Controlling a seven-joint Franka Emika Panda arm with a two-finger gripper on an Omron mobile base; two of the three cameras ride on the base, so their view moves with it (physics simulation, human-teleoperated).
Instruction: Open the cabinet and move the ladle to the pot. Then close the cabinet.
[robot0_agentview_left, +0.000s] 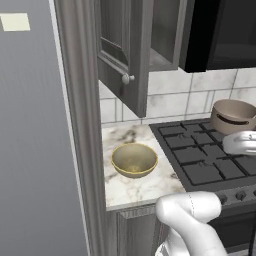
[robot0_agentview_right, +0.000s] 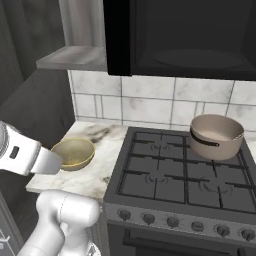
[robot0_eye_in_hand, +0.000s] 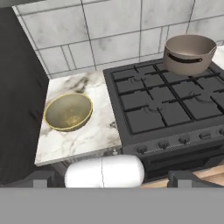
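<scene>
So the cabinet (robot0_agentview_left: 122, 55) is up at 12 o'clock in the left base view, above the counter, and its raised-panel door with the little round knob (robot0_agentview_left: 126, 78) is swung out toward the camera, so it's open. Can't make out a ladle inside, the interior is too dark and mostly hidden by the door.

The pot (robot0_eye_in_hand: 189, 53) sits on the back right burner of the stove (robot0_eye_in_hand: 162, 103), at about 1 o'clock in the hand view, tight against the tiled backsplash (robot0_eye_in_hand: 109, 33). It looks empty from here. The yellow bowl (robot0_eye_in_hand: 68, 111) is on the marble counter (robot0_eye_in_hand: 83, 135) at 9 o'clock, just left of the stove and well apart from the pot.

The gripper (robot0_eye_in_hand: 108, 178) hangs back from the counter, fingers spread wide with nothing between them
</scene>
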